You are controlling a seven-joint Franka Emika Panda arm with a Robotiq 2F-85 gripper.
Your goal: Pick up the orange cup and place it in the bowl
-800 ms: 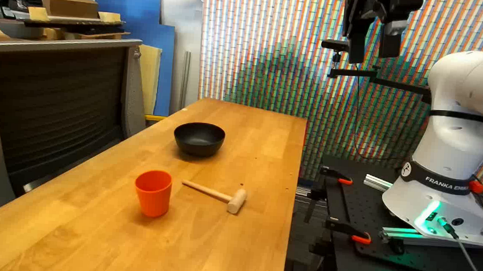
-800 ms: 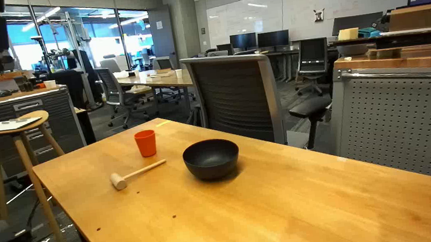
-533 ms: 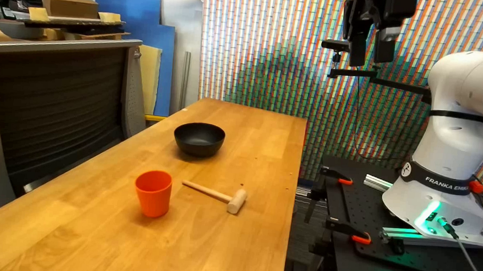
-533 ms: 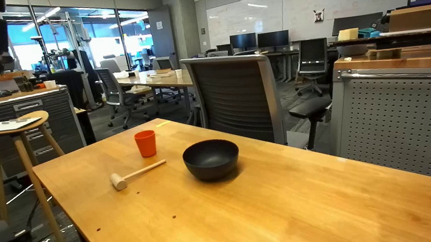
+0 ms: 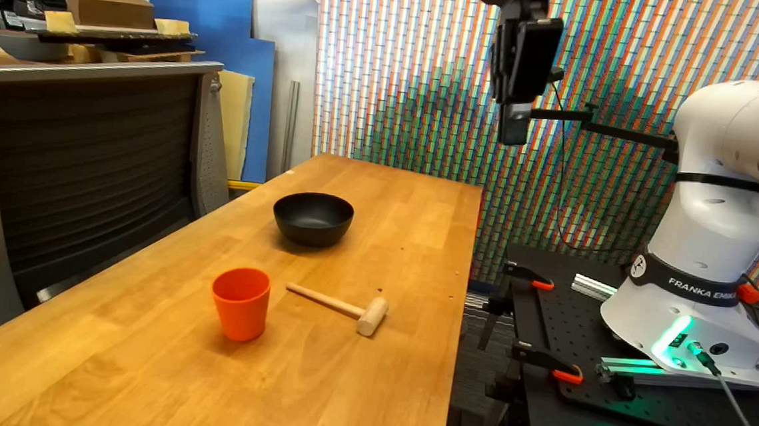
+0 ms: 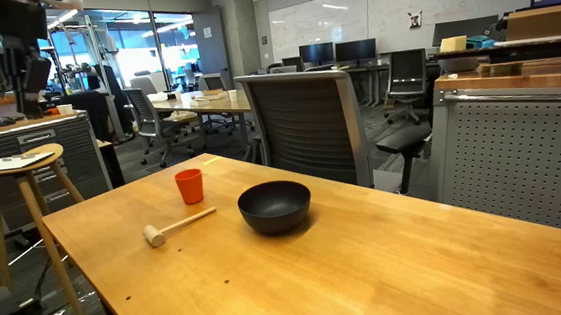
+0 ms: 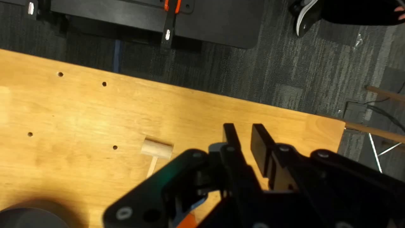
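Observation:
The orange cup (image 5: 240, 307) stands upright on the wooden table in both exterior views. In the wrist view only a sliver of the cup (image 7: 187, 221) shows under the gripper's linkage. Farther along the table sits the black bowl (image 5: 312, 218), with nothing visible inside; its rim (image 7: 31, 218) enters the wrist view at the lower left. My gripper (image 7: 243, 125) hangs high above the table, away from both cup and bowl. Its fingers are partly apart, and bare table shows through the gap. In an exterior view the gripper (image 6: 29, 104) is at the upper left.
A small wooden mallet (image 5: 372, 316) lies between the cup and the robot-side table edge. An office chair (image 6: 309, 128) stands against the opposite side. Orange-tipped clamps (image 5: 567, 373) fix the black robot stand. A stool (image 6: 27, 160) is beyond the table's end.
The gripper has come lower and moved out toward the table. Its fingers, seen separately before in an exterior view, now overlap there. Cup, bowl and mallet have stayed put.

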